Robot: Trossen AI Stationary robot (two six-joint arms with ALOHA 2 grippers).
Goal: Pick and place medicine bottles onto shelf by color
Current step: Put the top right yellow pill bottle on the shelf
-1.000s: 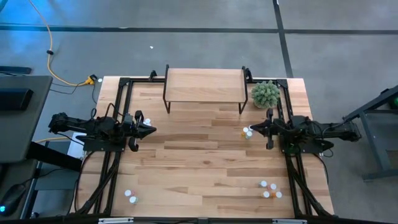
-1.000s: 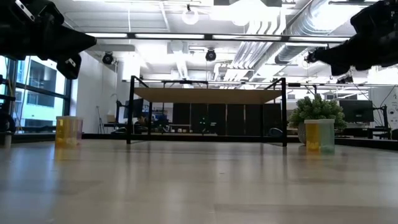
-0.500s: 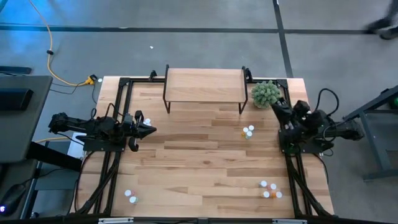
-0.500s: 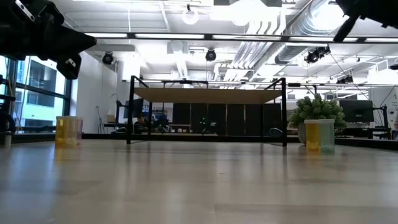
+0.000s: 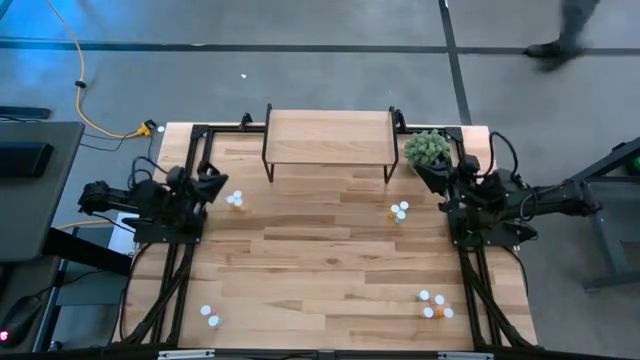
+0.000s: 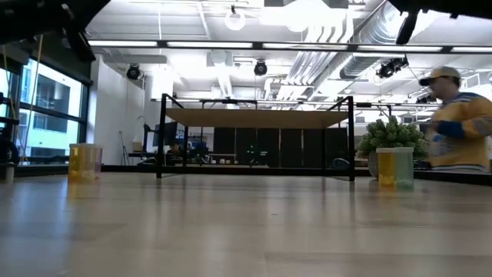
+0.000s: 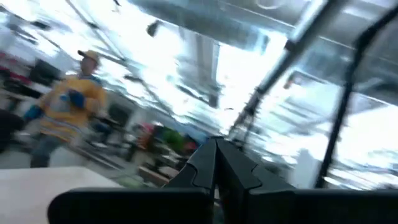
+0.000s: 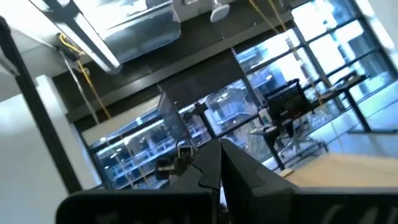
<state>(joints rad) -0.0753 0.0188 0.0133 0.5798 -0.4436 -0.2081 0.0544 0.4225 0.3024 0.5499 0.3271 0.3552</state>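
No bottle stands on the shelf point(image 5: 328, 135) yet; sorting has not begun. The medicine bottles point(image 5: 400, 212) lie in four small clusters on the desk point(image 5: 320, 270), one just beside each set of jaws and two well apart. Left gripper point(image 5: 212, 182) and right gripper point(image 5: 428, 172) are raised, jaws closed on nothing.

Shelf point(image 5: 328, 133) bare, table's far edge; bottles point(image 5: 400, 211) scattered upright.

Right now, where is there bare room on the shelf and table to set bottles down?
The shelf top is fully bare. The table's middle is open too. Bottles cluster near the left gripper, beside the plant, and at both near corners.
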